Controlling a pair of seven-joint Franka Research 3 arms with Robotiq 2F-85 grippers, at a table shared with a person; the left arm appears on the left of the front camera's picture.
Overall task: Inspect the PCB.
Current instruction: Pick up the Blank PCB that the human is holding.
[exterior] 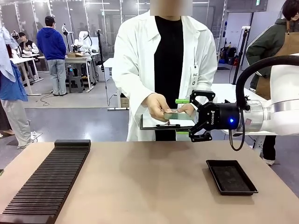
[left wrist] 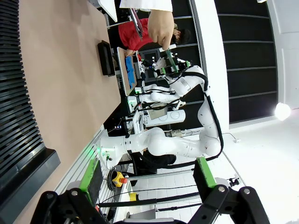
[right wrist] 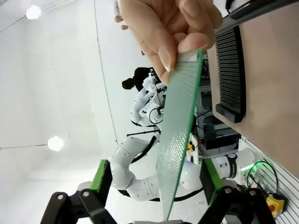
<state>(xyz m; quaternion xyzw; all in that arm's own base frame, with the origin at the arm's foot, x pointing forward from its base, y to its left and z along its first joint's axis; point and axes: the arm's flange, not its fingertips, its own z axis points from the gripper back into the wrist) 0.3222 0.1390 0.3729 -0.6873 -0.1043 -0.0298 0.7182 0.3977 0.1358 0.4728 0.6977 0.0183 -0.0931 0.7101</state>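
A person in a white lab coat holds the PCB [exterior: 180, 115] flat in both hands [exterior: 158, 105] above the table's far edge. My right gripper [exterior: 183, 116] is open, one green pad above and one below the board's near end, apart from it. In the right wrist view the PCB [right wrist: 180, 140] runs edge-on, pale and speckled. It hangs from the person's fingers [right wrist: 163, 32] down between my open right gripper's [right wrist: 156, 176] fingers. My left gripper [left wrist: 147, 173] is open and holds nothing, turned towards the right arm.
A shallow black tray [exterior: 231, 176] lies on the table at the right. A long black slotted rack [exterior: 46, 182] lies along the left. The person holds a dark clipboard [exterior: 154, 125] just under the PCB. Other people stand in the background.
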